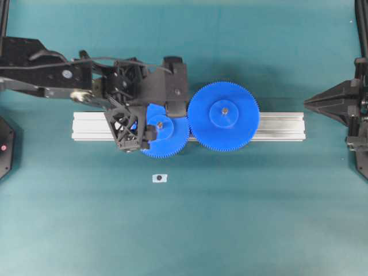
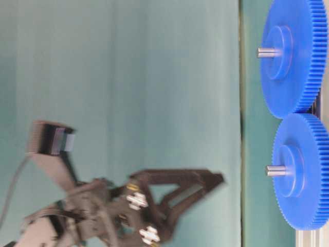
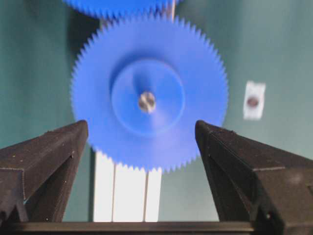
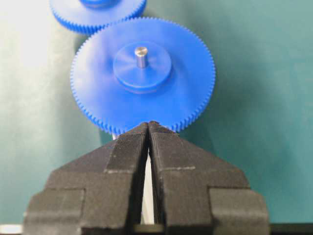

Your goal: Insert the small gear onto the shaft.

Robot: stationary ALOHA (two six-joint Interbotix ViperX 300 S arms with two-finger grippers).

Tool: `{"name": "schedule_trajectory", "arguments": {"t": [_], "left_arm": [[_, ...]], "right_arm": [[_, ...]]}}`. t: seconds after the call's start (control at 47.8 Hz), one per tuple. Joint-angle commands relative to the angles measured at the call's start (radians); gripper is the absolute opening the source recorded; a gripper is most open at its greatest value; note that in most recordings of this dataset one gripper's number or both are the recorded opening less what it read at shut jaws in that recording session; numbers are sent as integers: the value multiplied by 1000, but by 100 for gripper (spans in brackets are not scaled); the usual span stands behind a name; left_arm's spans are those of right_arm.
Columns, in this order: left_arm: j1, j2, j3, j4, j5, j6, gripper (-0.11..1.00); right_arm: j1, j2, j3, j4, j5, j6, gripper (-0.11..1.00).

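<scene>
The small gear (image 1: 165, 137) lies flat on the aluminium rail (image 1: 276, 126), its teeth meeting those of the larger blue gear (image 1: 224, 116). The shaft (image 3: 146, 101) shows as a grey pin end in the middle of the small gear's (image 3: 149, 93) round hub. My left gripper (image 1: 156, 115) hangs over this gear, open wide, and holds nothing. In the left wrist view its fingers (image 3: 54, 156) stand on either side of the gear and apart from it. My right gripper (image 4: 148, 125) is shut and empty, off the rail's right end, facing the larger gear (image 4: 142, 73).
A small silvery plate with a dark hole (image 1: 159, 178) lies on the green mat in front of the rail. The larger gear carries its own pin (image 4: 141, 55). Black arm bases stand at the far left (image 1: 4, 144) and far right (image 1: 359, 138) edges.
</scene>
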Motion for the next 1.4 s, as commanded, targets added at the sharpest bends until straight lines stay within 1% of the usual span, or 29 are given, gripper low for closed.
{"name": "schedule_trajectory", "arguments": {"t": [0.0,0.126,0.377,0.607,0.775,0.963,1.193,1.382], "left_arm": [[-2,-35,-28,2,-63,-3,88],[-3,-52,-18,2,-129,-20,88],[-3,-130,60,2,-147,-67,88],[-3,-256,155,3,-175,-92,87],[-5,-354,245,3,-224,-112,87],[-21,-439,347,2,-295,-152,87],[-61,-531,434,2,-305,-170,87],[-67,-591,483,3,-305,-170,86]], "right_arm": [[-3,5,-9,0,-9,8,11],[-3,6,-9,0,-11,9,11],[-3,5,-9,3,-11,9,11],[-3,0,-9,3,-11,9,11],[-3,-2,-6,3,-9,9,11],[-3,-2,-6,3,-9,9,11],[-3,-2,-6,3,-9,9,11],[-3,-2,-6,3,-11,9,11]]}}
